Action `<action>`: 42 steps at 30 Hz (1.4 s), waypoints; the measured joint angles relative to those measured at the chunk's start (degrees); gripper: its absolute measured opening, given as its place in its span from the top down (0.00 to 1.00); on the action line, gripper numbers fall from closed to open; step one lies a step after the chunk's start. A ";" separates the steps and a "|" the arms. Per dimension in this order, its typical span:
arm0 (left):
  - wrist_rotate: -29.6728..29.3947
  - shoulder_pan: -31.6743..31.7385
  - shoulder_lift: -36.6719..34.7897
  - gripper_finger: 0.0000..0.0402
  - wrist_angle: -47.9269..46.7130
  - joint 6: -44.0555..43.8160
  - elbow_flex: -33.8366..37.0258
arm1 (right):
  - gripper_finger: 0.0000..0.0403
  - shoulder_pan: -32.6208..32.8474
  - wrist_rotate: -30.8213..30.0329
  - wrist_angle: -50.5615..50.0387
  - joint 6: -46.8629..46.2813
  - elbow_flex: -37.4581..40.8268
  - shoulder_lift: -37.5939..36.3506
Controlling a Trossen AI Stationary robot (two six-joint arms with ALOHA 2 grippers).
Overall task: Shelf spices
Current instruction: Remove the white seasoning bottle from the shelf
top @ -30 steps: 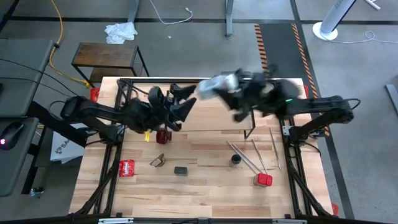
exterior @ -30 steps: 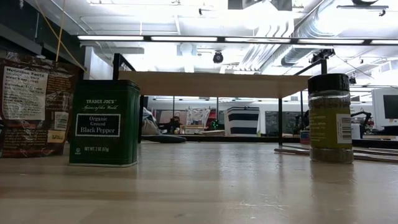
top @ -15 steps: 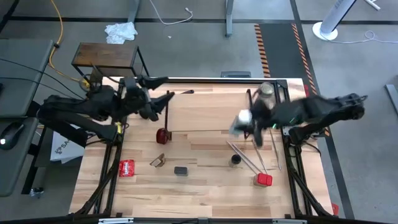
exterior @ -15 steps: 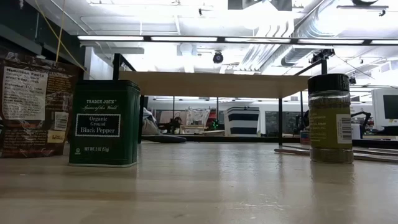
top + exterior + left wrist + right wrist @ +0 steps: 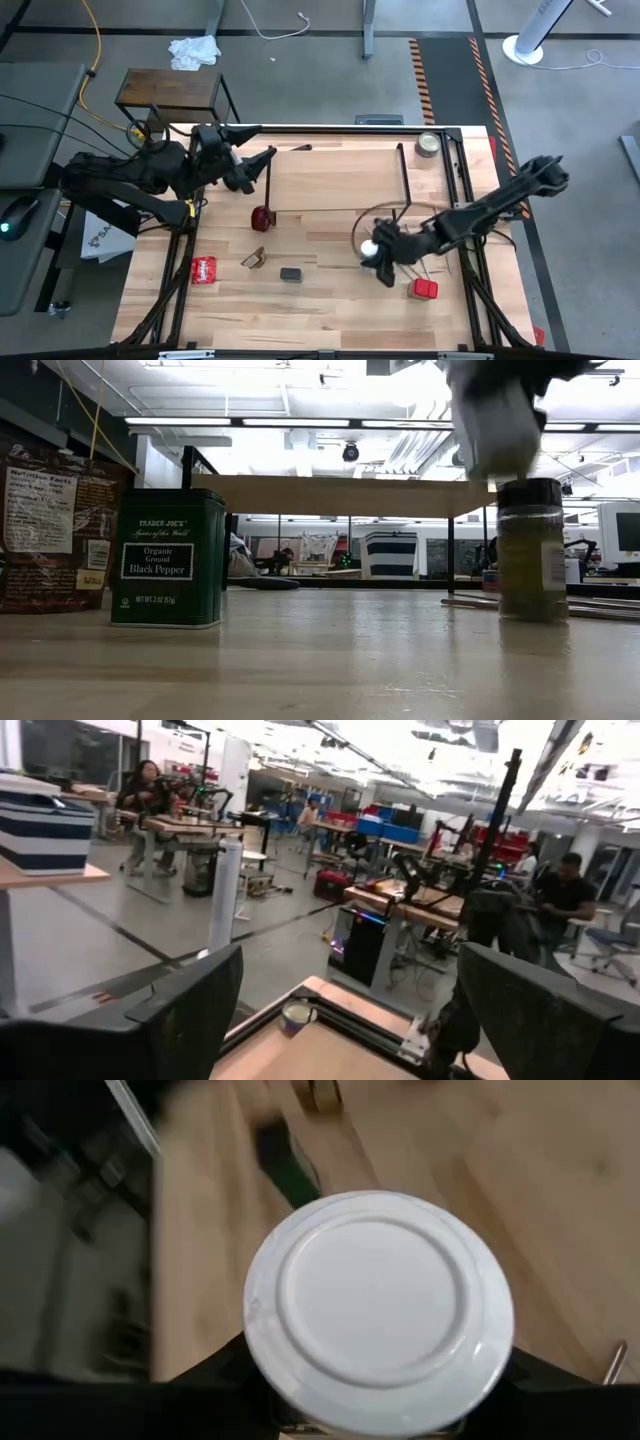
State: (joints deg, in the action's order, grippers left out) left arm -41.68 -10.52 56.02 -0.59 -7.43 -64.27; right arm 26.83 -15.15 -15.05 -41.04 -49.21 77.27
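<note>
On the table (image 5: 330,310), going from the left edge, a flat red packet (image 5: 203,269) lies near the left side, with a brown stand-up pouch just right of it and a green black-pepper tin (image 5: 291,274) next, which stands at the left of the low view. The left tool (image 5: 262,165) sits over the far left corner, by the shelf's left end frame, its fingers (image 5: 170,1010) spread apart with nothing between them. A red-capped jar (image 5: 262,217) stands near the shelf's front edge, toward its left end. The shelf (image 5: 335,180) spans the far half of the table, its light board on black rod frames. A round silver tin (image 5: 429,145) rests at the far right corner. The right tool (image 5: 378,252) hovers right of the table's middle, in front of the shelf, clenched on a white-capped jar (image 5: 380,1315) whose cap fills the right wrist view. In the low view this jar hangs directly above a black-capped jar (image 5: 530,550) standing on the table. A red block (image 5: 424,289) lies toward the near right corner.
</note>
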 joint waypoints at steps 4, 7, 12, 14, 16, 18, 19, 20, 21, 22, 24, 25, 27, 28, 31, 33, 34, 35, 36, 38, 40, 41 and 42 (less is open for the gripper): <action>-1.00 -0.08 -0.09 0.09 -1.64 -0.92 0.00 | 0.55 0.28 1.88 7.61 5.42 -2.53 8.07; -0.97 -0.05 -0.06 0.09 -2.06 -1.92 0.00 | 0.55 0.07 1.70 9.84 9.31 -4.58 14.04; -0.95 -0.07 -0.06 0.09 -3.77 -1.98 0.00 | 0.55 -1.57 1.43 12.89 12.80 -11.34 20.86; -0.95 -0.05 -0.06 0.09 -4.26 -1.98 0.00 | 0.55 -1.83 0.86 12.01 14.21 -13.32 23.52; -0.95 -0.05 -0.08 0.09 -4.44 -1.94 0.00 | 0.55 -1.92 -0.63 11.40 14.35 -14.61 25.54; -0.95 -0.05 -0.06 0.09 -4.74 -1.98 0.00 | 0.55 -2.05 -2.50 12.12 14.10 -15.35 26.38; -0.95 -0.05 -0.06 0.09 -4.79 -1.95 0.00 | 0.55 -2.10 -3.34 12.62 14.10 -15.43 26.60; -0.95 -0.05 -0.06 0.09 -4.82 -1.94 0.00 | 0.55 -2.12 -4.21 12.69 14.12 -15.41 26.92; -0.95 -0.05 -0.08 0.09 -4.80 -1.91 0.00 | 0.55 -2.12 -5.15 12.47 14.24 -15.32 27.38; -0.95 -0.05 -0.08 0.09 -4.80 -1.91 0.00 | 0.55 -2.12 -5.97 12.07 14.57 -15.20 27.84; -0.95 -0.05 -0.08 0.09 -5.14 -1.90 0.00 | 0.55 -2.19 -6.36 11.77 16.83 -15.10 28.55; -0.97 -0.05 -0.08 0.09 -5.56 -1.91 0.00 | 0.55 -2.25 -6.34 12.21 17.90 -15.10 28.70; -0.95 -0.05 -0.08 0.09 -6.29 -1.93 0.00 | 0.54 -2.39 -6.43 12.74 18.58 -15.17 29.12; -0.95 -0.05 -0.06 0.09 -6.25 -1.91 0.00 | 0.49 -2.46 -6.34 12.62 18.60 -15.17 29.32; -0.95 -0.05 -0.08 0.09 -6.17 -1.45 0.00 | 0.28 -3.14 -6.10 12.41 18.60 -15.14 29.69; -1.05 -0.05 -0.08 0.09 -6.25 -1.43 0.00 | 0.17 -3.67 -5.54 12.59 18.58 -15.17 29.60; -1.08 -0.05 -0.06 0.09 -6.31 -1.41 0.00 | 0.13 -3.93 -5.16 12.48 18.49 -15.17 29.60; -1.11 -0.05 -0.06 0.09 -6.31 -1.38 0.00 | 0.11 -4.18 -4.48 12.33 18.42 -15.15 29.60; -1.11 -0.05 -0.06 0.09 -6.34 -1.36 0.00 | 0.09 -4.43 -3.74 12.18 18.40 -15.21 29.60; -1.11 -0.05 -0.08 0.09 -6.67 -1.36 0.00 | 0.08 -4.94 -2.17 10.91 18.40 -15.85 29.32; -1.11 -0.05 -0.12 0.09 -6.80 -1.36 0.00 | 0.08 -5.46 -0.47 9.36 18.69 -16.82 28.42; -1.11 -0.03 -0.21 0.09 -6.98 -1.36 0.00 | 0.08 -5.73 -0.03 8.20 18.98 -17.37 27.83; -1.12 -0.05 -0.34 0.09 -7.00 -1.35 0.00 | 0.08 -6.00 0.23 7.53 19.30 -17.94 26.96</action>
State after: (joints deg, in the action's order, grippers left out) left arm -42.80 -10.57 55.68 -7.59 -8.79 -64.27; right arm 20.83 -14.92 -7.52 -21.74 -67.15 104.22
